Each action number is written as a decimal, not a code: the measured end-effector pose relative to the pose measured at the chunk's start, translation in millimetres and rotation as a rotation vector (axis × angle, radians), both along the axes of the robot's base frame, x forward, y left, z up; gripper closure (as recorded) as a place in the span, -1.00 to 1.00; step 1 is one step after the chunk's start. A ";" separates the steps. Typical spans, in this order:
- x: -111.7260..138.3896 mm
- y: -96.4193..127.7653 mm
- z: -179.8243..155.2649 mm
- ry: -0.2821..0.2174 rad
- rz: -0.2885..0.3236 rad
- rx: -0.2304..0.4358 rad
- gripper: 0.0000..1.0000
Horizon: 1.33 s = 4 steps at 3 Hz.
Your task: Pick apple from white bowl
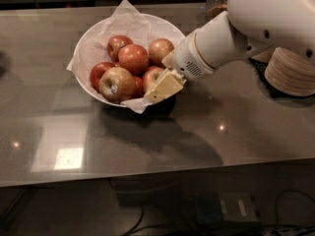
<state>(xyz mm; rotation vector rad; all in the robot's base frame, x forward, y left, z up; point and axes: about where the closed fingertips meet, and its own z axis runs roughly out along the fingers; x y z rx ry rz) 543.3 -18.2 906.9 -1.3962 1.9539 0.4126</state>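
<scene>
The gripper (165, 86) sits low at the right front edge of the white bowl (170, 27), its cream-coloured end pressed in against the apple (151, 76). That apple, red with a pale patch, lies on the bowl's right side and is partly hidden. The jaws stand well open, but I cannot tell whether they have closed on anything.

The step in hand looks like securing the grasp. To do it well, the jaws should bracket the apple across its widest part, not pinch a shoulder, since a round, smooth fruit will probably squirt out of an off-centre squeeze. A sticker-bearing apple (117, 83) sits just to its left and red apples (133, 58) crowd behind, touching or nearly so. The close should therefore be slow enough not to wedge a neighbour in.

The crinkled paper liner (123, 18) droops over the rim right under the gripper, and catching it would likely drag the bowl along the desk (147, 146). Lift straight up. The stacked paper plates (290, 73) lie well apart beyond the arm (221, 43).
</scene>
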 end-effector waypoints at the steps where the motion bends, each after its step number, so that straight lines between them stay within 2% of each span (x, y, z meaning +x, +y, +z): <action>1: 3.2 0.0 -1.7 0.009 -0.006 0.000 -0.36; 2: 8.4 -0.8 8.2 0.010 -0.012 0.004 -0.20; 3: 9.3 -2.6 12.8 0.005 -0.016 0.007 -0.22; 4: 9.7 -7.6 22.1 -0.010 -0.024 0.012 -0.46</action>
